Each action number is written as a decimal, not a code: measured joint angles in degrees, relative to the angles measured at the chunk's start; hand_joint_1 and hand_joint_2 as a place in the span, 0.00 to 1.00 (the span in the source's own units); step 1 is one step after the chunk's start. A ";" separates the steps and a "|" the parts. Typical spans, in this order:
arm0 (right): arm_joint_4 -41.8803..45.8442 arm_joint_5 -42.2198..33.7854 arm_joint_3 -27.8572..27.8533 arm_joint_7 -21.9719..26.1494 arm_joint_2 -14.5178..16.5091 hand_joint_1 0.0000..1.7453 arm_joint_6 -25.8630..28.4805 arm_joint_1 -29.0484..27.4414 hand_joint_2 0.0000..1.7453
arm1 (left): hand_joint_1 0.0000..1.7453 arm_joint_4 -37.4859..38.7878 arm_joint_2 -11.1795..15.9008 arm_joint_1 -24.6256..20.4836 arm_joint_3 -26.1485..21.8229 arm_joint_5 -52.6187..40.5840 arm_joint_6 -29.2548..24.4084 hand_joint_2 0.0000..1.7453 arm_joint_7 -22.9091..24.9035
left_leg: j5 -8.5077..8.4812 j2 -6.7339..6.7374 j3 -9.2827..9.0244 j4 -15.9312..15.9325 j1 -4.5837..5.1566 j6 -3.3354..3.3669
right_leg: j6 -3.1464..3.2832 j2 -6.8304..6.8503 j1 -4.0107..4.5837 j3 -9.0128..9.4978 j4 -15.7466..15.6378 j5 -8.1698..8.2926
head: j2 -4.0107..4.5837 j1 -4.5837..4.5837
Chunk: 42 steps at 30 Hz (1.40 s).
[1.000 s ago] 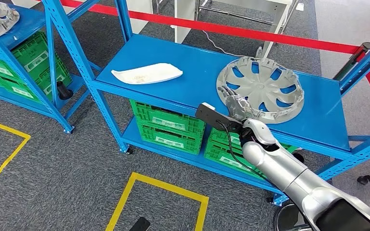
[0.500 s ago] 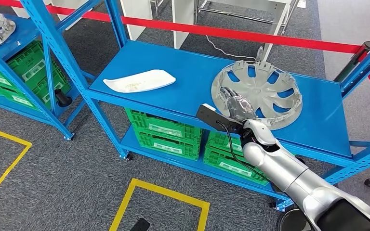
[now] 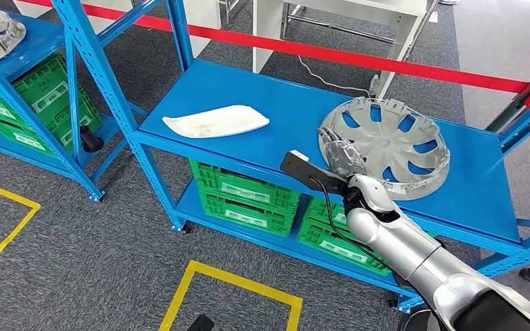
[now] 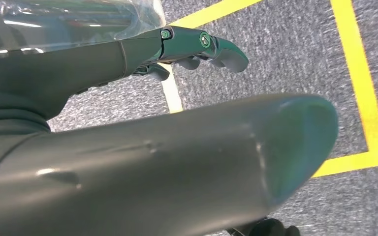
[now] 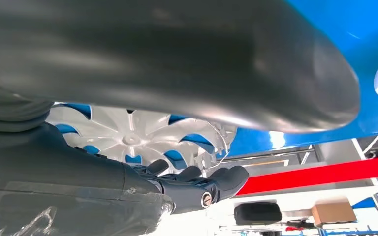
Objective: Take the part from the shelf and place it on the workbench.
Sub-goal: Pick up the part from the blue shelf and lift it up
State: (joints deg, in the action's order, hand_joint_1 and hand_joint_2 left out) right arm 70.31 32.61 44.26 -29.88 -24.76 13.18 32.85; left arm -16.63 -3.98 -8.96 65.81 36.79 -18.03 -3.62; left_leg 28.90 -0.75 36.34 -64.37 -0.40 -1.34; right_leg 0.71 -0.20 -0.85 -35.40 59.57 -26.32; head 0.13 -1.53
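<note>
Grey wheel cover [image 3: 391,146] lies flat at the shelf's [image 3: 290,103] right end, just ahead of the right hand [image 3: 341,155], whose spread, empty fingers [image 5: 211,184] reach its near rim

Head cam high, down at shelf [image 3: 262,131]; wrist cams close; hubcap [image 3: 386,145] shared w/ right.
</note>
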 joint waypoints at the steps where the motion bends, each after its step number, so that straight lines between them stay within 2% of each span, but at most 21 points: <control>1: 0.00 0.00 0.00 0.00 0.00 0.00 0.00 0.00 0.00 | 0.00 0.00 0.00 0.00 0.00 0.00 0.00 0.00 -0.01 | -0.11 0.00 -0.11 0.23 0.00 0.01 | -0.01 0.00 0.00 0.01 0.00 -0.01 | 0.00 0.01; 16: 0.00 0.00 0.00 0.02 0.00 0.00 0.00 0.01 0.00 | 0.00 0.00 0.00 -0.01 0.00 -0.02 0.00 0.00 -0.01 | -1.16 0.00 -1.33 2.96 0.00 0.19 | -0.17 0.00 0.00 0.11 0.01 -0.11 | 0.00 0.02; 31: 0.00 0.00 0.00 0.04 0.00 0.00 0.00 0.01 0.00 | 0.00 0.01 0.00 -0.04 0.00 -0.02 0.00 0.00 -0.01 | -0.47 -0.02 -1.78 3.72 0.10 0.39 | -0.29 -0.01 0.01 0.10 -0.01 -0.16 | 0.00 0.00; 42: 0.00 0.00 0.00 0.04 0.00 0.00 0.02 0.10 0.00 | 0.00 0.02 0.00 -0.08 0.00 -0.02 0.00 0.00 -0.01 | -0.31 -0.05 -1.90 3.95 0.31 0.50 | -0.46 -0.03 0.33 0.01 0.04 -0.14 | 0.00 0.00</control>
State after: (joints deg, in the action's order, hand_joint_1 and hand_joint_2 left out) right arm 70.31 32.61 44.26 -29.83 -24.76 13.20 32.95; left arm -16.61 -3.98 -9.04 65.81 36.76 -18.03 -3.63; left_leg 28.59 -0.80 34.44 -60.42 -0.10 -0.84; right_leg 0.25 -0.23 -0.52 -35.39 59.61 -26.47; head 0.13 -1.53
